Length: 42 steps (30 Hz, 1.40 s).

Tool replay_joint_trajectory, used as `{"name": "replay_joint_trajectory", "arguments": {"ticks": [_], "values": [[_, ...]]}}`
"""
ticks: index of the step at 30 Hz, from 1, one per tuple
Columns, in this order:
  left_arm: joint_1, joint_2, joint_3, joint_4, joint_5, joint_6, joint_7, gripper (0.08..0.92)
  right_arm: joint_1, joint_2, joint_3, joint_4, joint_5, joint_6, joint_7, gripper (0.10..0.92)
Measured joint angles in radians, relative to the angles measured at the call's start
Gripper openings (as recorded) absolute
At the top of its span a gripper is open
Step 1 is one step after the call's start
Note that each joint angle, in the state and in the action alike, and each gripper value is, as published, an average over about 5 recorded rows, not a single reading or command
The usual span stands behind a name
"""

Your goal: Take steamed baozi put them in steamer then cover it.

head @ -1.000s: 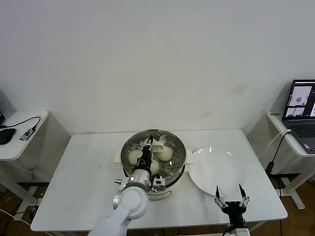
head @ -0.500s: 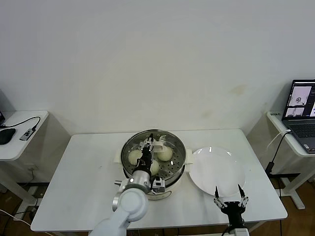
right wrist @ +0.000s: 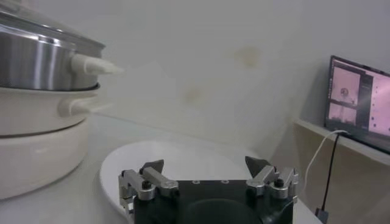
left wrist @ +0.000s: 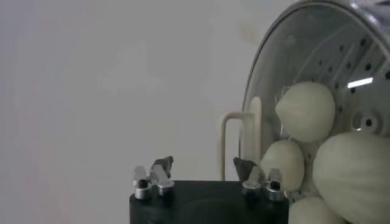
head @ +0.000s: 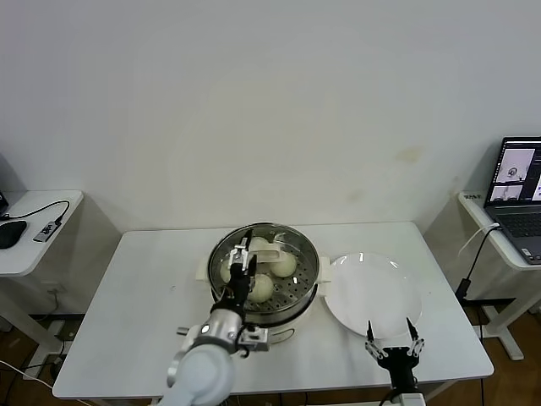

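Now sitting mid-table: the steamer (head: 265, 264), holding all four baozi (head: 261, 288) on its holed tray. Lying bare just beside it, on the right: the white plate (head: 374, 292). Hovering over the steamer's near rim, fingers spread wide, gripping nothing: the left gripper (head: 239, 275). Waiting spread at the plate's near edge: the right gripper (head: 390, 336). Resting on the steamer: a lid.
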Motion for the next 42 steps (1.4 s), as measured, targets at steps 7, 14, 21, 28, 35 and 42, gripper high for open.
{"name": "replay_joint_trajectory", "arguments": {"ticks": [7, 14, 21, 28, 35, 42], "values": [[0.17, 0.044, -0.124, -0.114, -0.241, -0.064, -0.122, 0.823, -0.009, -0.011, -0.009, 0.006, 0.007, 0.012, -0.011, 0.823], [0.37, 0.033, -0.323, -0.12, -0.688, -0.26, -0.255, 0.823, -0.029, -0.033, -0.021, 0.03, 0.019, 0.01, -0.027, 0.823], [0.529, 0.007, -0.446, -0.113, -1.13, -0.344, -0.321, 0.823, -0.063, -0.067, -0.029, 0.061, 0.052, 0.002, -0.05, 0.823], [0.625, -0.028, -0.505, -0.098, -1.443, -0.355, -0.345, 0.823, -0.096, -0.089, -0.02, 0.086, 0.084, 0.009, -0.079, 0.823], [0.689, -0.043, -0.545, -0.05, -1.521, -0.403, -0.34, 0.823, -0.123, -0.103, -0.014, 0.095, 0.098, 0.018, -0.102, 0.823], [0.716, -0.049, -0.559, -0.031, -1.533, -0.436, -0.334, 0.823, -0.139, -0.11, -0.022, 0.112, 0.12, 0.01, -0.118, 0.823]]}}
